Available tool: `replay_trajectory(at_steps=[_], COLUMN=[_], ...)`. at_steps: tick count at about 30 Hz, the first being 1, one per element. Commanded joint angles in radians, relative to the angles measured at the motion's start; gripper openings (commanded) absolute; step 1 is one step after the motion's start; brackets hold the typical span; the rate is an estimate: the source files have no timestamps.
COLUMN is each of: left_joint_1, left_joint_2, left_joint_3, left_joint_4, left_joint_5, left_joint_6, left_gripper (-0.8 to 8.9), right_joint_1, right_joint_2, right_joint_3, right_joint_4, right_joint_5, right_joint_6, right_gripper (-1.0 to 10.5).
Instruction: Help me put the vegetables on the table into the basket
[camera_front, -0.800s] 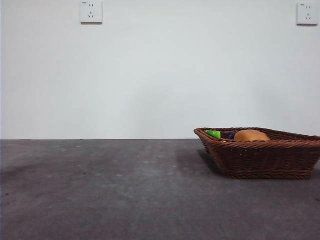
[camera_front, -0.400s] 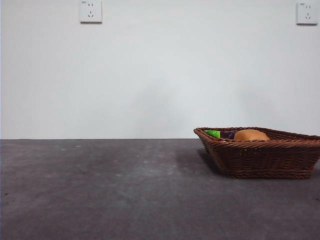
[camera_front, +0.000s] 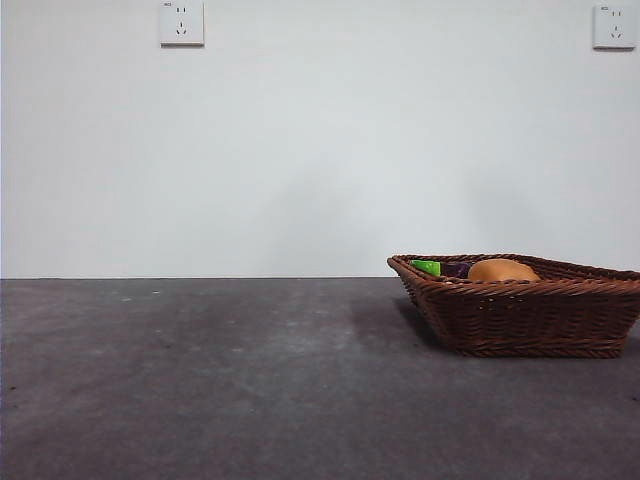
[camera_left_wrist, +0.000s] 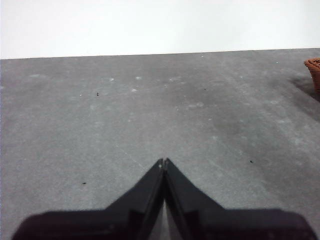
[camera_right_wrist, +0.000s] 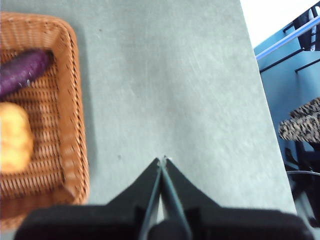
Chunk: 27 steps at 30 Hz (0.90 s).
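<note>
The wicker basket (camera_front: 520, 318) stands on the dark grey table (camera_front: 220, 380) at the right. In it lie the orange-brown potato (camera_front: 503, 270) and the purple eggplant (camera_front: 456, 269) with its green cap (camera_front: 427, 267). The right wrist view shows the basket (camera_right_wrist: 70, 150), the eggplant (camera_right_wrist: 22, 70) and the potato (camera_right_wrist: 14, 142) inside it. The corn cob is hidden. My right gripper (camera_right_wrist: 163, 160) is shut and empty over bare table beside the basket. My left gripper (camera_left_wrist: 163, 161) is shut and empty over bare table, with the basket's corner (camera_left_wrist: 314, 67) far off.
A white wall with two sockets (camera_front: 182, 22) stands behind the table. The table's edge and blue furniture (camera_right_wrist: 295, 65) show in the right wrist view.
</note>
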Motion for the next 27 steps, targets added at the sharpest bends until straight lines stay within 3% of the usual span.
replay_trajectory(at_steps=[1,9,12,14,16,20,27], left_joint_1=[0.002,0.002,0.002,0.002,0.002,0.002,0.002], left_joint_2=[-0.001,0.014,0.020,0.021,0.026,0.035,0.048], left_joint_3=[-0.010,-0.010,-0.010,-0.010,-0.010,-0.010,-0.010], left_joint_4=[0.010,0.010,0.009,0.010,0.009,0.010,0.009], left_joint_5=[0.005,0.005,0.005,0.005,0.005,0.005,0.005], left_joint_6=[0.012,0.012,0.012,0.012,0.012,0.012,0.012], left_gripper=[-0.03,-0.03,-0.03,-0.03,-0.03,-0.03,-0.03], right_joint_1=[0.000,-0.014,-0.039,-0.038,-0.048,-0.129,-0.220], right_joint_2=[0.007,0.005,-0.090,-0.237,-0.399,-0.790,-1.207], right_joint_3=[-0.007,-0.008,-0.086,-0.280,-0.509,-1.072,-1.541], right_joint_4=[0.034,0.184,0.301,0.523,0.744,1.216,1.386], right_joint_5=[0.004,-0.018,-0.019,-0.021,-0.022,-0.087,-0.286], right_joint_6=[0.008,0.008,0.008,-0.004,-0.074,-0.088,-0.097], right_gripper=[0.0,0.0,0.0,0.0,0.0,0.0,0.0])
